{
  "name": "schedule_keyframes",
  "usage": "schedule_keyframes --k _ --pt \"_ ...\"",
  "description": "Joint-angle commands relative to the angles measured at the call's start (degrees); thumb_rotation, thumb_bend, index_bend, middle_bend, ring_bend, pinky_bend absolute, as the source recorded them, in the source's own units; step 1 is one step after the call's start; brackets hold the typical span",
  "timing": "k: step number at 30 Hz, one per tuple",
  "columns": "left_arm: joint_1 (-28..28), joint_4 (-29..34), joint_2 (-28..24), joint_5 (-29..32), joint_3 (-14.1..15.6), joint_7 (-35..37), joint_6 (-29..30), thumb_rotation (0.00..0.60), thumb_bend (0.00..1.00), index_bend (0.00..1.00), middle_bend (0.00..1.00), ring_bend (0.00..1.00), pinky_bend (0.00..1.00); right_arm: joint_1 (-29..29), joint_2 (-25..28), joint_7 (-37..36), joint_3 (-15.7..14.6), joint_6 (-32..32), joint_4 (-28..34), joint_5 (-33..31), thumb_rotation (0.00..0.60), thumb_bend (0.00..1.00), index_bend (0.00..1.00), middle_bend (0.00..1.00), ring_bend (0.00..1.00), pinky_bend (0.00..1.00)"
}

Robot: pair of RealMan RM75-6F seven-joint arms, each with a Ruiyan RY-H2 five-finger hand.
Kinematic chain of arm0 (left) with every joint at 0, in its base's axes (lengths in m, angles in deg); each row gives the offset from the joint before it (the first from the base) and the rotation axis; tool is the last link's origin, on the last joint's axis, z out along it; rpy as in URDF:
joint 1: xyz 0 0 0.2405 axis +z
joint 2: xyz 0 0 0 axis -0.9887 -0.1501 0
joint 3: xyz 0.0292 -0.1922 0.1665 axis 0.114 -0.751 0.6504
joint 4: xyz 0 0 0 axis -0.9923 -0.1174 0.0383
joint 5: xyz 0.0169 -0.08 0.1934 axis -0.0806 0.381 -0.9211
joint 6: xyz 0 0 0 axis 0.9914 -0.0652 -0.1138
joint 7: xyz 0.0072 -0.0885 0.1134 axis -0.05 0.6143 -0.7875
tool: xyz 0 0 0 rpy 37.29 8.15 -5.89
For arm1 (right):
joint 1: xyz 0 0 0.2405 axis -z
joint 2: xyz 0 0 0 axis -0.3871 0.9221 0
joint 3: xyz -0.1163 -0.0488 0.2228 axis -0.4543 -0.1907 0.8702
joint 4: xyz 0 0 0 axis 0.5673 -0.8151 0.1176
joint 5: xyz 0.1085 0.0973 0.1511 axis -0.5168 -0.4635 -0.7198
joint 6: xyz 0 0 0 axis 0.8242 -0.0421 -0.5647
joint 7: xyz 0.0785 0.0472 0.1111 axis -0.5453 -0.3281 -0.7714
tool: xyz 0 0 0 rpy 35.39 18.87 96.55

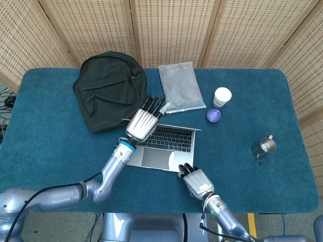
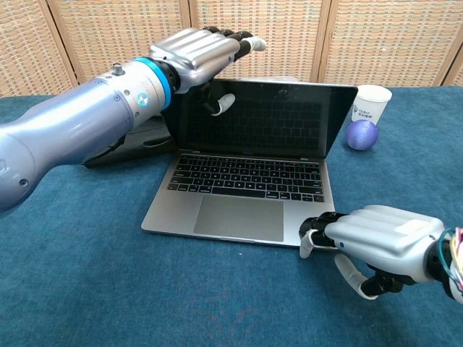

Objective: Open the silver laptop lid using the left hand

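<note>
The silver laptop [image 1: 161, 151] [image 2: 246, 177] stands open on the blue table, its lid [image 2: 268, 119] nearly upright and its dark screen facing me. My left hand [image 1: 142, 123] [image 2: 195, 54] holds the lid's top left edge, fingers reaching over the top and thumb against the screen side. Low at the laptop's front right corner lies my right hand [image 1: 196, 180] [image 2: 380, 235], its fingertips touching the edge of the base and nothing held in it.
A black backpack [image 1: 110, 91] [image 2: 137, 137] lies behind the laptop to the left, and a grey padded pouch [image 1: 180, 86] behind it. A white cup [image 1: 222, 97] [image 2: 370, 103] and a purple ball [image 1: 213, 115] [image 2: 362, 134] stand to the right. A small metal pitcher [image 1: 263, 147] sits far right.
</note>
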Motion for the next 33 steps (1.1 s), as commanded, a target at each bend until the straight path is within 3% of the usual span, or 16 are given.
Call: schedule_keyframes --k 1,12,28,33 --pt "-1.43 -1.85 -0.28 0.35 -0.99 0.51 -0.3 0.6 0.49 0.0 0.0 0.0 0.0 -0.73 0.35 -0.33 -0.59 0.18 0.06 -0.19 0.6 0.88 0.21 0.07 0.05 0.23" --pt "-5.01 -6.27 0.05 5.75 -4.59 1.14 0.76 0.6 0.48 0.0 0.0 0.0 0.0 -2.29 0.94 -2.11 -2.14 -0.8 0.42 -0.37 0.6 0.88 0.2 0.07 0.05 0.23" --pt "-7.14 -12.52 0.3 9.67 -4.68 0.16 2.81 0.6 0.47 0.0 0.0 0.0 0.0 -3.73 2.14 -3.71 -3.45 -1.55 0.7 -1.3 0.6 0.88 0.2 0.08 0.05 0.23" --pt "-6.7 -11.97 -0.46 11.31 -4.63 0.51 3.15 0.6 0.46 0.0 0.0 0.0 0.0 -4.07 2.48 -3.94 -3.82 -2.05 1.01 -1.42 0.6 0.88 0.21 0.07 0.05 0.23"
